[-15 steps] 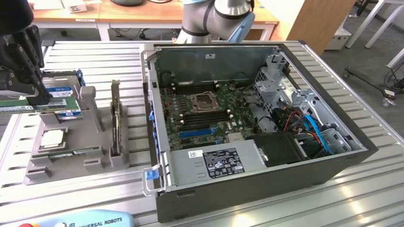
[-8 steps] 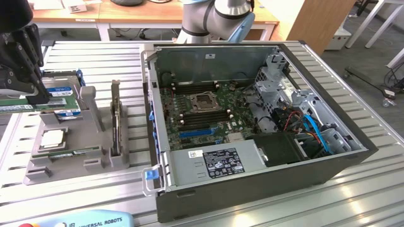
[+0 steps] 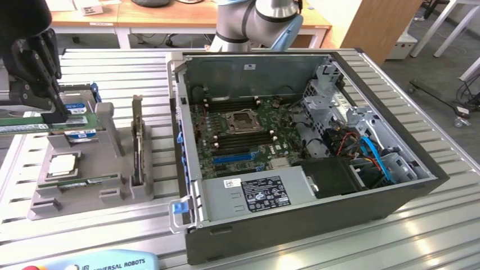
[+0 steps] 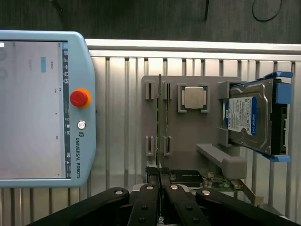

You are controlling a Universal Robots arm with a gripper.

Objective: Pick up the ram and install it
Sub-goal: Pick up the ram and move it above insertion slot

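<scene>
Ram [image 4: 160, 113] clamped between claw [image 4: 160, 179] fingers (edge-on).

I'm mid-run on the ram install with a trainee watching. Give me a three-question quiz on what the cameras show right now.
1. True or false: the computer case lies open, with its main board showing.
2. What is the tool shut on? A) the ram stick B) a screwdriver C) a cable
3. Which square silver part lies flat in the grey holder next to the hard drive?

Key:
1. True
2. A
3. The processor chip
</scene>
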